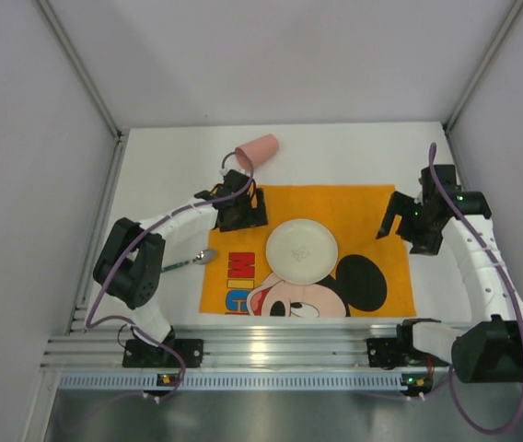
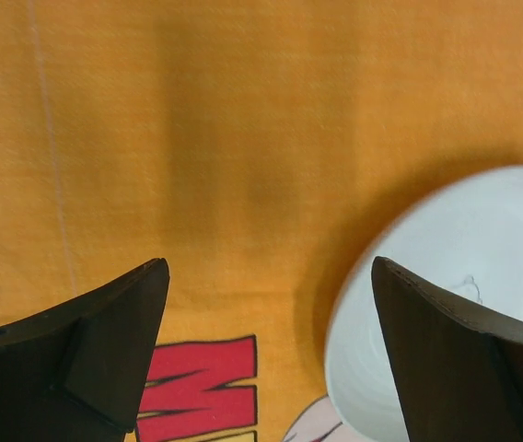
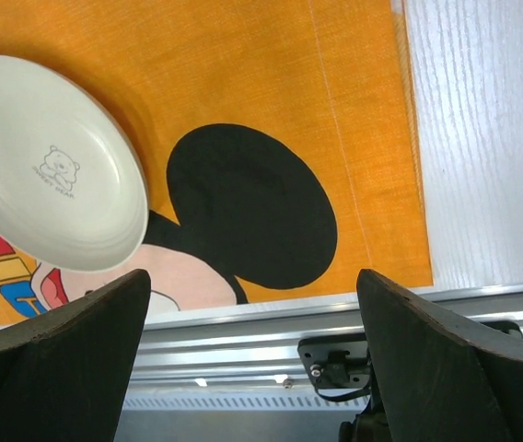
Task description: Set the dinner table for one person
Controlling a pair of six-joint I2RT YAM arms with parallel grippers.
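Top external view: 1 small metal spoon (image 1: 192, 261) lies on the large white matte dinner table (image 1: 354, 152) at the cloth's left edge. 1 pink plastic cup (image 1: 258, 151) lies tipped beyond my left gripper (image 1: 241, 212), whose fingers are spread and empty. 1 round white plate (image 1: 302, 250) sits on the orange Mickey Mouse cloth (image 1: 372, 207), which I judge done; the cup and spoon are still to place. My right gripper (image 1: 407, 228) hangs spread and empty. Plain grey walls (image 1: 22, 184) surround the table.

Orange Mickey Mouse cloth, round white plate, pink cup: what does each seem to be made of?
Orange Mickey Mouse cloth: woven fabric, matte; a fine thread grain and a stitched line show up close. Round white plate: glossy, probably ceramic or melamine; smooth sheen, ringed rim, small printed bear. Pink cup: matte, likely plastic; too small to be sure.
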